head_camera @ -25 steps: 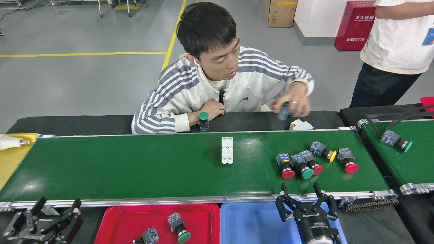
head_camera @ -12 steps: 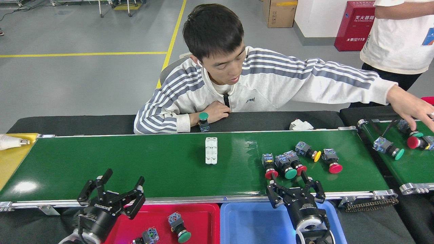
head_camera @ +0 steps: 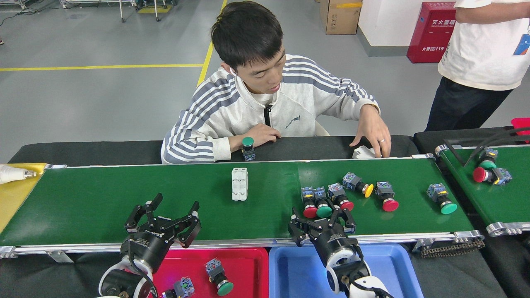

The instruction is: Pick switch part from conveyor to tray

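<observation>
The conveyor (head_camera: 103, 198) runs across the head view as a wide green belt. Near its right half lies a cluster of switch parts: a red-capped one (head_camera: 309, 201), a green-capped one (head_camera: 322, 203) and another red one (head_camera: 340, 197). My right gripper (head_camera: 322, 218) is open just in front of this cluster, fingers spread beside the red and green caps, holding nothing. My left gripper (head_camera: 165, 211) is open over the belt's near edge, empty. Below the rail sit a red tray (head_camera: 244, 265) holding two switch parts and a blue tray (head_camera: 298, 273).
More switch parts lie further right: yellow-capped (head_camera: 357, 184), red (head_camera: 387, 196), green (head_camera: 442, 198). A white breaker block (head_camera: 239, 183) lies mid-belt. A seated person's hand (head_camera: 372, 132) rests on a white part at the far rail. A second belt (head_camera: 509, 198) is at right.
The belt has carried the parts leftward. Both grippers moved forward over the near rail; the right one moved left to the cluster. The person's arm pulled back, and a green-capped part appeared at the belt's right.
</observation>
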Motion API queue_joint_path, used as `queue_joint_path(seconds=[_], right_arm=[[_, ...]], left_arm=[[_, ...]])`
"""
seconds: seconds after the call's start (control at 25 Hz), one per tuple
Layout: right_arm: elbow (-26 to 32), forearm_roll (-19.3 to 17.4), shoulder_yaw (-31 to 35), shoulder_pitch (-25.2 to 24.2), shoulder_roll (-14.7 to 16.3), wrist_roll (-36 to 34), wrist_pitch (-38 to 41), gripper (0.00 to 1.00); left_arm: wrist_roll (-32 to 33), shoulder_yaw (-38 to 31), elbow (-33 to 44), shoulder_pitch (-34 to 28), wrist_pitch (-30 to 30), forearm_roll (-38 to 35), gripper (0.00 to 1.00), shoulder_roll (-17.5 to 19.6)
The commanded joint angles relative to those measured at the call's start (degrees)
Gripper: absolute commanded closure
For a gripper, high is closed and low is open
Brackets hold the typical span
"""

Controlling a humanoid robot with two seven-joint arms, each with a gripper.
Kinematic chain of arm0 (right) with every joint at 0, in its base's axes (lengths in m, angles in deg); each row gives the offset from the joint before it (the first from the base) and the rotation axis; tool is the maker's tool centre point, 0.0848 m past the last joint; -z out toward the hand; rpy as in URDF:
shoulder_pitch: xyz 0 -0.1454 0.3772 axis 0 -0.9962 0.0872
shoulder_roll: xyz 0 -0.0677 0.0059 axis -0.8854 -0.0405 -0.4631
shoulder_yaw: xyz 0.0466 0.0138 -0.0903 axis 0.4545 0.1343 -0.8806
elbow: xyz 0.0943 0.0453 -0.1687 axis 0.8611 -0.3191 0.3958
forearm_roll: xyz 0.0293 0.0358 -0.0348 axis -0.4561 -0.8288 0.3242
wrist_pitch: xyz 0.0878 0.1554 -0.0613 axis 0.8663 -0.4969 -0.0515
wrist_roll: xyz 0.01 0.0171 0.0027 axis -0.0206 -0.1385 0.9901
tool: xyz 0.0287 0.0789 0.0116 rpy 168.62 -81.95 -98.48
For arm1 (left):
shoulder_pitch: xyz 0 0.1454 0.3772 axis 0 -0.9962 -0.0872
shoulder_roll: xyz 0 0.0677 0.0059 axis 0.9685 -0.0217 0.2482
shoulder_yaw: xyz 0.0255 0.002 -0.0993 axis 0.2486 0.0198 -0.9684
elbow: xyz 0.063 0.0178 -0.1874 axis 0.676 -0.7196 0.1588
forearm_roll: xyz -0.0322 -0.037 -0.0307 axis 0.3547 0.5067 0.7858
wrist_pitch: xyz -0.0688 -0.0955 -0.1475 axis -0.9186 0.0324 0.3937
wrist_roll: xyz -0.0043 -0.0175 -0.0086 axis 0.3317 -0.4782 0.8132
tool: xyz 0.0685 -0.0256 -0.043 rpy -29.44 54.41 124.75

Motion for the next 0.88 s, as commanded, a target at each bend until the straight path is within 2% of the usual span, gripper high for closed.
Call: queue_joint_path(seconds=[0.0,0.08,0.12,0.16,0.24,0.32,0.48,0.56,0.64,0.72,0.76,0.8,0.84], right_arm=[[-1.0,-0.2,0.0,1.8,-1.0,0.2,-0.1,0.06],[-1.0,-0.6,0.0,2.1,-0.5,0.8,0.8,0.36],[-1.0,-0.7,0.0,2.1,-0.2,0.9,2.3,0.56],[-1.0,-0.8,-0.2,2.2,0.0,0.9,4.1,0.7],[-0.5,-0.8,-0.2,2.1,0.3,0.9,5.6,0.9],[0.4,-0.8,-0.2,2.0,0.3,0.9,7.0,0.97],[5.5,-0.8,-0.3,-0.5,0.3,0.8,12.8,0.98],[10.9,-0.8,-0.8,-3.9,0.4,0.5,17.3,0.98],[17.8,-0.8,-2.9,-9.6,1.2,0.5,26.2,0.98],[22.5,-0.8,-3.5,-14.2,2.0,0.7,32.4,0.93],[23.5,-0.8,-3.7,-15.9,1.9,0.7,34.6,0.74],[23.6,-0.7,-4.6,-16.8,1.1,0.5,36.0,0.19],[23.5,-0.7,-6.9,-17.2,0.5,0.4,36.3,0.01]], left_arm=[[-0.2,0.4,-0.1,1.2,0.1,-0.1,0.0,-0.1],[0.1,1.4,-1.5,1.8,0.1,-0.1,0.0,-0.6],[0.1,2.1,-2.5,2.2,0.1,-0.1,0.0,-0.9],[0.1,2.7,-3.5,2.5,0.2,-0.1,0.0,-1.3],[0.1,3.3,-4.8,2.8,0.2,-0.1,0.0,-1.8],[0.2,4.2,-5.2,3.0,0.9,-0.3,0.0,-2.6],[0.2,7.1,-7.4,4.8,5.0,-0.3,0.0,-2.7],[0.2,7.2,-10.5,6.7,6.3,-0.3,0.0,-2.6],[0.2,7.0,-13.6,8.8,7.1,-0.3,0.0,-2.2],[0.2,6.9,-16.5,10.9,8.2,-0.3,0.0,-2.1],[0.2,6.9,-18.2,12.1,9.1,-0.3,0.0,-1.9],[0.2,6.9,-20.0,13.4,10.3,-0.3,0.0,-1.8],[0.2,6.9,-21.7,14.6,11.4,-0.3,0.0,-1.7]])
